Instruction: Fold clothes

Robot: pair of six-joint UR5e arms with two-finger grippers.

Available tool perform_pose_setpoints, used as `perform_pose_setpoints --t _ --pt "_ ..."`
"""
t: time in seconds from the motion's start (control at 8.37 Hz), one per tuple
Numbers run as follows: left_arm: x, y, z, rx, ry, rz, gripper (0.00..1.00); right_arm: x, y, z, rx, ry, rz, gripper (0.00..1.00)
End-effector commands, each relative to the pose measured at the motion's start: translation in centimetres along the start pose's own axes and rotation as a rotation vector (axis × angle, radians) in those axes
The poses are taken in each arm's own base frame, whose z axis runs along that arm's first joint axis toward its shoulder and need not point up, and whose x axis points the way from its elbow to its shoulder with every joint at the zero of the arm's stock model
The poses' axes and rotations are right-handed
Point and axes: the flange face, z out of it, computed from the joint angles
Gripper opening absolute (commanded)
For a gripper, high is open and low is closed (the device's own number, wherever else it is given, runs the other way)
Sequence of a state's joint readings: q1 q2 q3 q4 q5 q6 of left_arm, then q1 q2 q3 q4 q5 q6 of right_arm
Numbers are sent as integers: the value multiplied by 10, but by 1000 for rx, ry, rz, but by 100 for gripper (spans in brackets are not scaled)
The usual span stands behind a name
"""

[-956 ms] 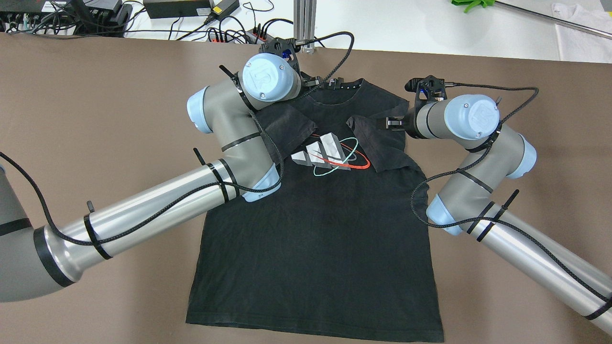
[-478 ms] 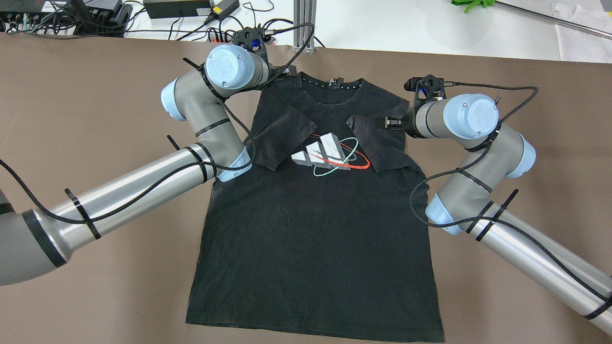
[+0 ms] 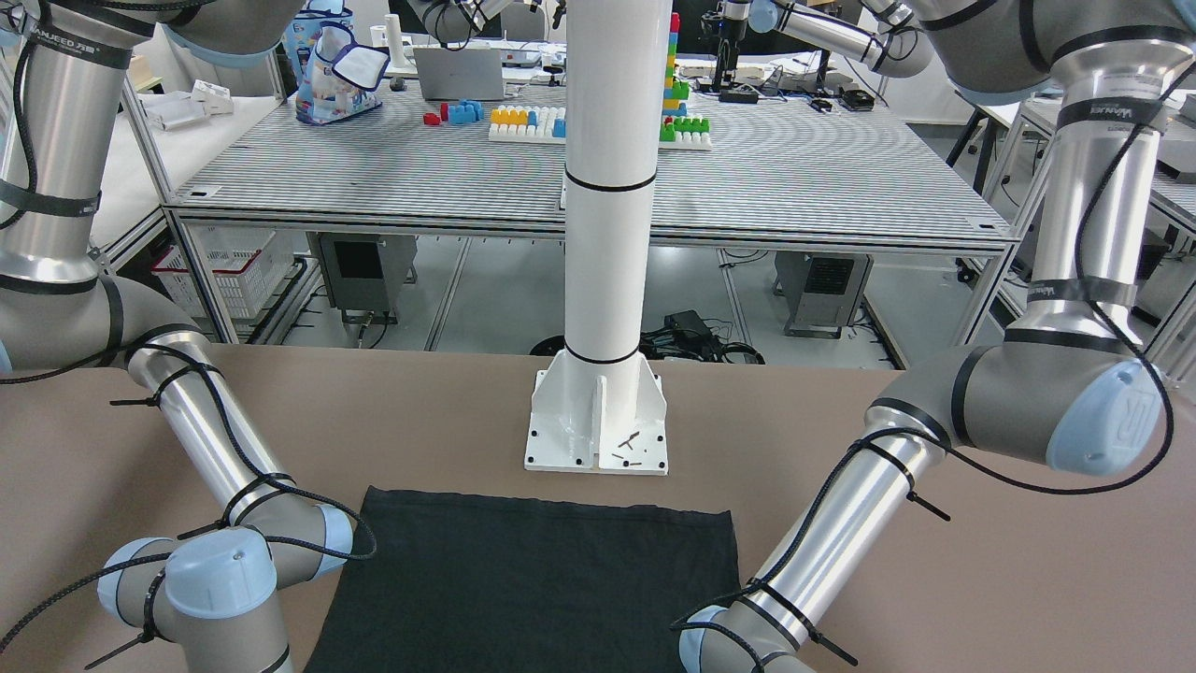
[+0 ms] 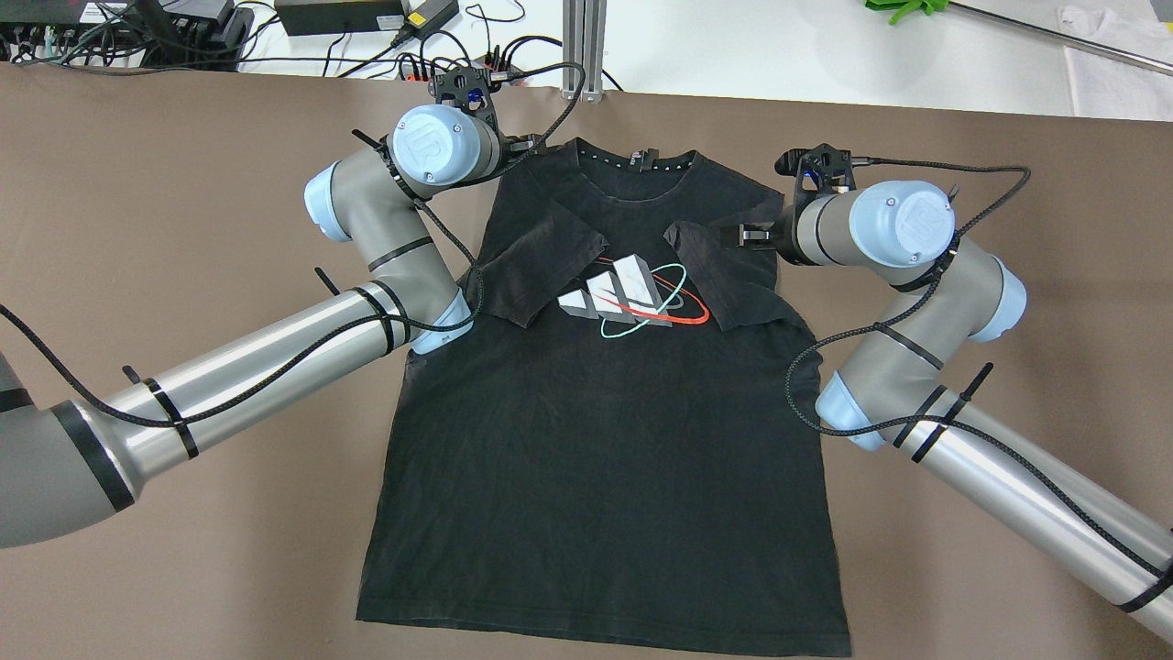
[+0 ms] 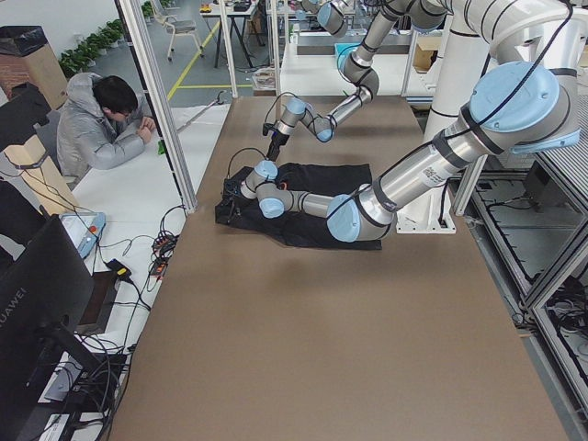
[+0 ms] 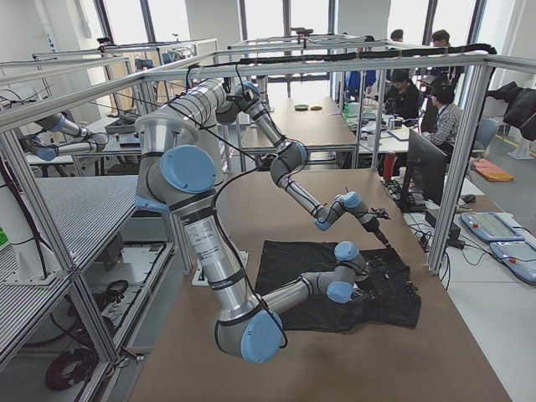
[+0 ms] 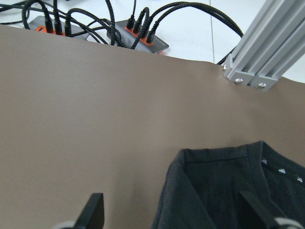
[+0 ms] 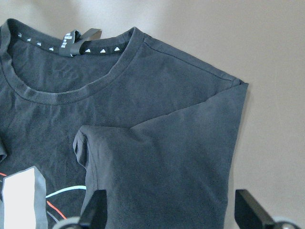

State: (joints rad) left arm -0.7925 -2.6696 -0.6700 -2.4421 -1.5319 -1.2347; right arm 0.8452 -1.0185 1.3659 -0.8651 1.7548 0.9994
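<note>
Left gripper [image 7: 171, 207] spread over shirt [image 4: 605, 440] shoulder, right gripper [image 8: 169, 210] spread above folded sleeve [image 8: 162, 162], shirt flat on table [image 4: 183, 229]

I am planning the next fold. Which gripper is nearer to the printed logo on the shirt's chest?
Right. The right gripper is over the folded-in sleeve just beside the logo. The left gripper is farther off, at the shoulder corner of the shirt.

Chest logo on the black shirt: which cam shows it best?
Overhead exterior. The whole logo lies unobstructed on the shirt. The right wrist view catches only its edge. Front-facing shows just the plain hem end, left wrist only a shoulder and collar. In both side views it can't be made out.
</note>
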Motion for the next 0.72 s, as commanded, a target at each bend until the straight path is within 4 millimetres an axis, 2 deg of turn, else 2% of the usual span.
perform_pose_setpoints --t 0.0,0.24,0.6 --pt "8 1 5 5 -15 -3 99 0 0 0 2 0 -1 94" --pt "6 11 17 6 17 -2 97 0 0 0 2 0 -3 94" --pt "7 18 19 -2 19 0 93 1 0 1 1 1 -2 94"
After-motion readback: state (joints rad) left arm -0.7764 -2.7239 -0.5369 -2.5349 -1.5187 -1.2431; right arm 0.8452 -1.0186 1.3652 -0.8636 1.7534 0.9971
